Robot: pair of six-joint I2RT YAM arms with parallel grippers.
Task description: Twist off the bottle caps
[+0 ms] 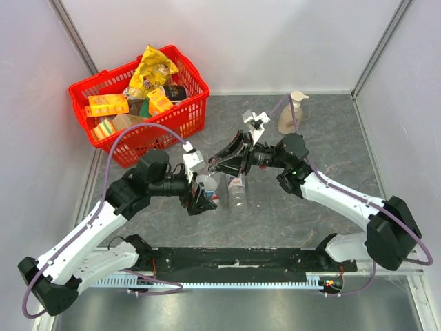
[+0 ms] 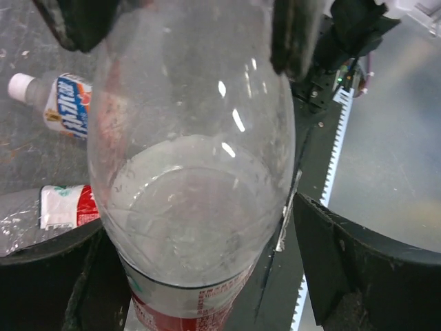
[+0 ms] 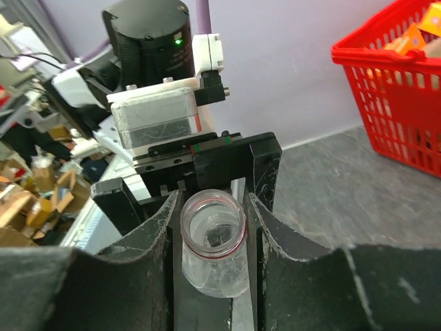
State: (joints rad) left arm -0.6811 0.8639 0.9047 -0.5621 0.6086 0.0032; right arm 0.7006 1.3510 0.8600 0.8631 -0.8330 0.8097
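Note:
My left gripper (image 1: 202, 196) is opening around the body of a clear labelled bottle (image 2: 193, 172), upright above the table. In the right wrist view the bottle's neck (image 3: 213, 234) is open, with a red ring and no cap on it. My right gripper (image 3: 212, 227) is shut on that neck; in the top view it is at the bottle's top (image 1: 224, 165). Two other bottles lie on the table, one with a white cap (image 2: 21, 85) and one crumpled (image 2: 62, 207). No red cap shows.
A red basket (image 1: 186, 121) full of packets stands at the back left. A beige pump soap bottle (image 1: 291, 114) stands at the back right. The two lying bottles (image 1: 236, 192) rest just right of the held one. A black rail (image 1: 234, 258) runs along the near edge.

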